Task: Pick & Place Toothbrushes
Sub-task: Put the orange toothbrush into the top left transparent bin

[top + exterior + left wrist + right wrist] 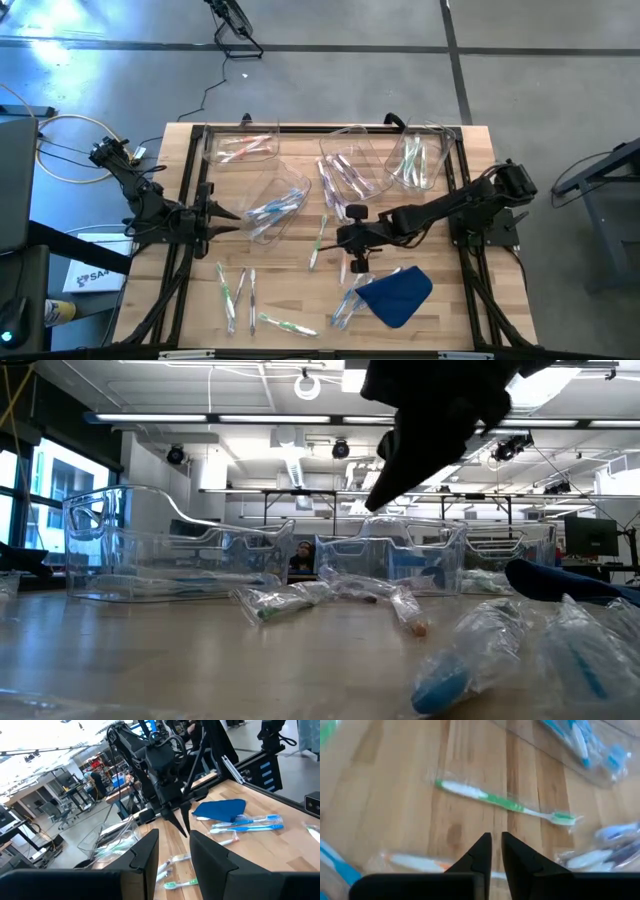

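1. A pale wooden worktop (pixel 150 290) stands on a grey concrete floor; beyond its far edge the low view shows a wide workshop with benches and ceiling lights.
2. By the left edge the left gripper (pixel 226 215) waits, pointing inward. Its fingers stand a little apart and hold nothing.
3. Near the front left corner four wrapped toothbrushes (pixel 240 298), two with green accents, lie loose on the wood.
4. Along the far edge stand clear bins. The far-left bin (pixel 240 147) holds pink-accented brushes, and the tilted bin (pixel 277 208) nearer the middle holds blue ones.
5. Mid-table, a green brush (pixel 319 241) lies loose just beside the right arm's reach.
6. The middle bin (pixel 348 165) holds purple-accented brushes.
7. The right gripper (pixel 357 262) hangs over the centre, just above an orange-accented brush (pixel 420 863). Its fingers are nearly closed, with only a thin gap, and grip nothing.
8. Toward the front edge, blue-accented brushes (pixel 347 303) lie beside a blue cloth (pixel 400 295).
9. The far-right bin (pixel 418 160) holds green-accented brushes.
10. By my judgement the sorting is roughly half done: four bins carry brushes by colour, while about ten remain on the worktop.
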{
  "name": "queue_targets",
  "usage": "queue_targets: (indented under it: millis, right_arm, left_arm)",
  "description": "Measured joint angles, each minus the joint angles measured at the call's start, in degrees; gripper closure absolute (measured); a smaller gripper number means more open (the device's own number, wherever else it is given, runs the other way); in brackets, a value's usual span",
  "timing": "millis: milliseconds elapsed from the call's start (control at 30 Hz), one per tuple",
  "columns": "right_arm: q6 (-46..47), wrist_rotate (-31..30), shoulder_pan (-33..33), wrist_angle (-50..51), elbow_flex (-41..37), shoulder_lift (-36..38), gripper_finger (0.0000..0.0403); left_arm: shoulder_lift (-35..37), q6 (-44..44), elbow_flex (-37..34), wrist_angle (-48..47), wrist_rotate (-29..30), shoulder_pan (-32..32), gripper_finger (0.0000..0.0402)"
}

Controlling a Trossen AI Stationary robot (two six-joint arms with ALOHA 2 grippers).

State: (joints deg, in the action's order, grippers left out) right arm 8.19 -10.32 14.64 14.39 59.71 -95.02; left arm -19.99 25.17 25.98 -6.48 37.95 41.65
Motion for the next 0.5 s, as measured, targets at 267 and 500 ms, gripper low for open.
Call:
queue_targets:
  millis: [267, 500]
  right_arm:
    - [27.77, 0.44, -0.14, -2.90, 0.04, 0.11, 0.0329]
    - [42.20, -0.71, 0.25, -4.45, 0.04, 0.04, 0.0329]
  left_arm:
    - [0.00, 0.01, -0.02, -0.04, 0.01, 0.00, 0.0295]
    - [0.00, 0.00, 0.00, -0.04, 0.00, 0.00, 0.0295]
